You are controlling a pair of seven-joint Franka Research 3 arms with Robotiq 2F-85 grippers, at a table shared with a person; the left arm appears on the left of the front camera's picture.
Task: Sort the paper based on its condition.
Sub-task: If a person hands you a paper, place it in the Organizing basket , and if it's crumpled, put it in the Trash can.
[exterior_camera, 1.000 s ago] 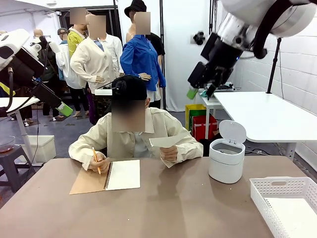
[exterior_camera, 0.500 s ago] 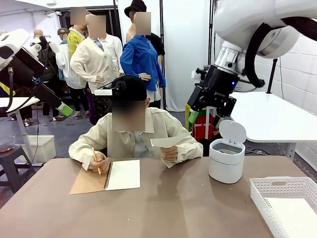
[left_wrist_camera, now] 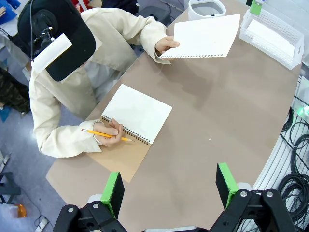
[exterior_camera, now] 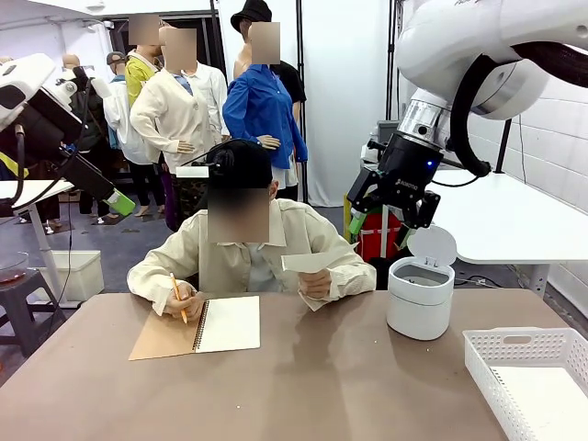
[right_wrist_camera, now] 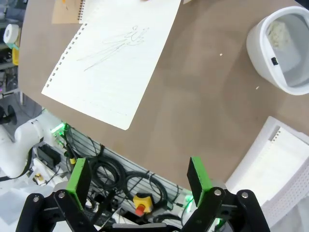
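The person across the table holds up a loose white sheet (exterior_camera: 317, 262) in one hand; the other hand holds a pencil on the open notebook (exterior_camera: 225, 323). In the right wrist view the sheet (right_wrist_camera: 116, 63) bears faint pencil scribbles. My right gripper (exterior_camera: 378, 230) hangs open just right of and above the held sheet, apart from it. Its wrist view shows the open gripper (right_wrist_camera: 137, 179) holding nothing. My left gripper (exterior_camera: 115, 204) stays high at the far left. It is open too (left_wrist_camera: 169, 188), looking down on the sheet (left_wrist_camera: 203, 36).
A white lidded bin (exterior_camera: 421, 299) stands open at the right, with crumpled paper inside (right_wrist_camera: 277, 31). A white basket (exterior_camera: 528, 344) at the front right corner holds a flat sheet (exterior_camera: 547, 400). The brown table (exterior_camera: 331, 386) is bare in the middle.
My right arm has come down from high up and turned its wrist. The person has lifted the sheet's right edge slightly. The left arm has not moved.
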